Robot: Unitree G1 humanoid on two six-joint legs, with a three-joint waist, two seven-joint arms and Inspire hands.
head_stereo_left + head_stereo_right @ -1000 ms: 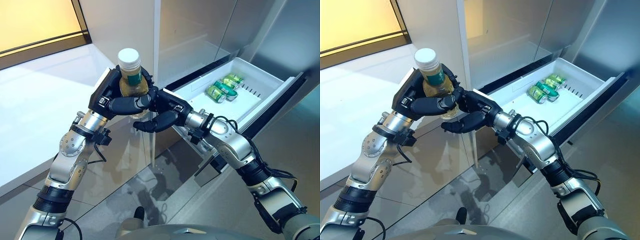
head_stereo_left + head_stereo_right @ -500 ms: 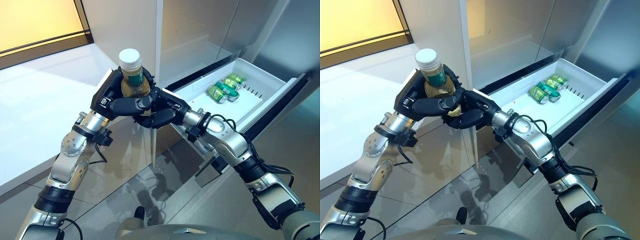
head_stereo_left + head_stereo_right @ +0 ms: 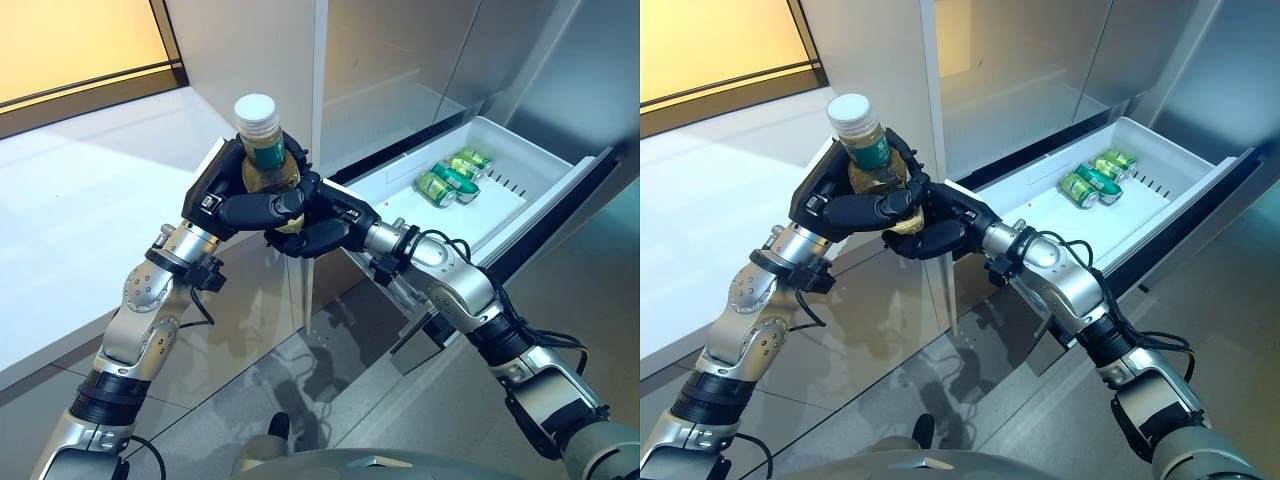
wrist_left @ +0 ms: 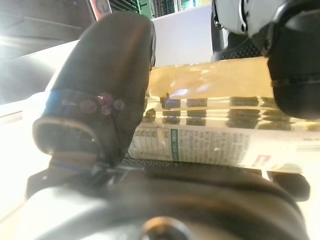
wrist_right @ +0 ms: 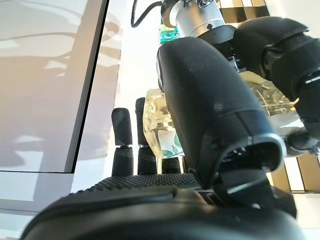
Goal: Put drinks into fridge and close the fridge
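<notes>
Background stuff: glossy grey tile floor (image 3: 300, 385) across the bottom, a white ledge (image 3: 70, 200) on the left, and an amber-lit panel (image 3: 70, 45) with a dark frame at upper left.

One bottle (image 3: 262, 150) is seen, capped in white and filled with a yellowish drink; it is gripped by two hands at once, the left hand (image 3: 222, 196) and the right hand (image 3: 325, 222). Cans (image 3: 446, 176) are counted in the drawer (image 3: 520, 150): three green ones can be made out, lying on their sides close together; whether more are hidden among them cannot be told. One drawer is shown pulled out, white inside. One fridge (image 3: 400, 60) is visible. One window (image 3: 75, 45) is seen.
</notes>
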